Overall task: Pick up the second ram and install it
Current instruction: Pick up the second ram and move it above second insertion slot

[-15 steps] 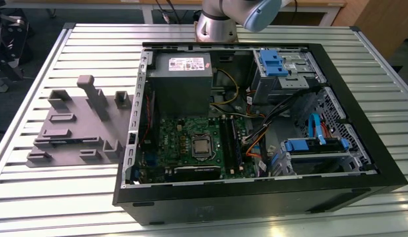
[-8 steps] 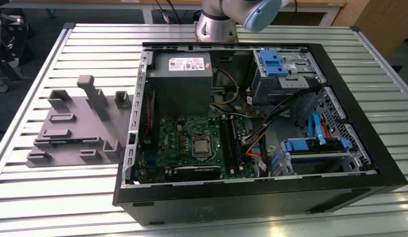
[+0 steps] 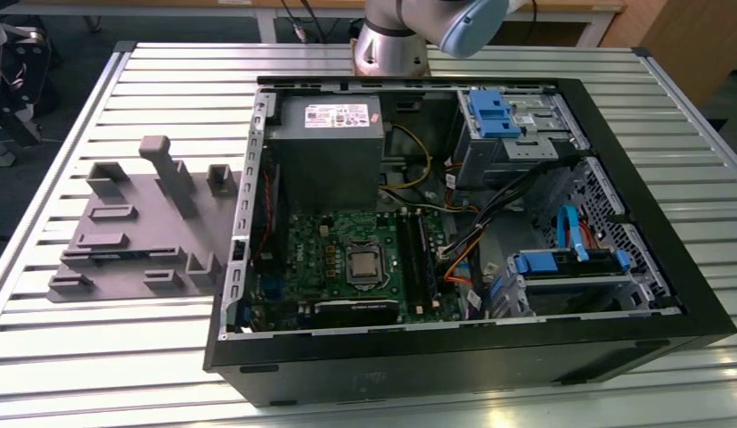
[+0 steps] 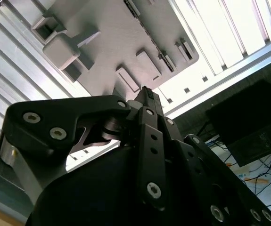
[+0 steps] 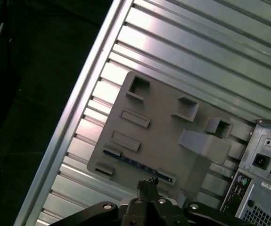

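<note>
Right, my gripper (image 5: 147, 186) hung above the grey fixture (image 5: 168, 117). In the first wrist view its tips were pinched together with nothing between them: a closed, empty pinch. And there was the second ram (image 5: 140, 165), a long dark strip standing on edge in the slot along the fixture's front side, crosswise to the side facing the computer case (image 5: 267, 160). My tips looked near it but apart from it.

Over in the exterior view, the fixture sat on the slatted table (image 3: 166, 80) just beside the open case, with the green motherboard (image 3: 332, 245) lying flat inside.

Now the handling, as I judged it. That stick would be very light and stiff, thin as a card, so weight was no worry, but fragility was. The chips on its faces, and presumably contacts along the buried edge, wanted no hard squeezing or scraping. The slot left the long top edge exposed, so I reckoned the hold belonged around its middle, with pads flat on both faces and square to the board. An off-centre pinch could let it swing or twist. The smooth faces might slip, so firm but not hard.
</note>
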`<state>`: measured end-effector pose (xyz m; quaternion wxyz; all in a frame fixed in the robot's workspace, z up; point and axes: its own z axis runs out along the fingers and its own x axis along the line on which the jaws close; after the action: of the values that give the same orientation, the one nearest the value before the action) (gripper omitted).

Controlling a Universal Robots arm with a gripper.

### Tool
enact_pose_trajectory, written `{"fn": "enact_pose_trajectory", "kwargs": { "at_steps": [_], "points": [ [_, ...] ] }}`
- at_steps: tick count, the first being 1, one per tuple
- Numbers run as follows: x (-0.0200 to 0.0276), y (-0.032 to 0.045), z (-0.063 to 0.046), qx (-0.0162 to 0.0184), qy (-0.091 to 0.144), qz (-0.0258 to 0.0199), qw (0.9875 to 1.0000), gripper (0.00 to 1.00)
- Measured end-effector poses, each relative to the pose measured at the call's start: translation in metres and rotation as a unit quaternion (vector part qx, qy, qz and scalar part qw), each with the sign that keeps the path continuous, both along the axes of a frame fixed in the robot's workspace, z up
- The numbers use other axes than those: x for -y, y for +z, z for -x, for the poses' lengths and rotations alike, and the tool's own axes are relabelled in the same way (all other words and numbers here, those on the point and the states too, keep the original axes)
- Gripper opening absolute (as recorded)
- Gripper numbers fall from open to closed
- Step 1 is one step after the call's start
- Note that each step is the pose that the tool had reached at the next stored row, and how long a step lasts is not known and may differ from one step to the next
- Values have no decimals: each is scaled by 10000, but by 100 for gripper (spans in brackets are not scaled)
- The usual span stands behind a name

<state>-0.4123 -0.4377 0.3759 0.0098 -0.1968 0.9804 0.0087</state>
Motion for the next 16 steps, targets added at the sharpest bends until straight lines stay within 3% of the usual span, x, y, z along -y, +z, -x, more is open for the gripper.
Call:
{"fn": "enact_pose_trajectory", "kwargs": {
  "at_steps": [10, 16],
  "points": [
    [0, 0, 0, 0, 12, 0, 10000, 11],
    [0, 0, 3, 0, 179, 0, 9998, 11]
  ]
}}
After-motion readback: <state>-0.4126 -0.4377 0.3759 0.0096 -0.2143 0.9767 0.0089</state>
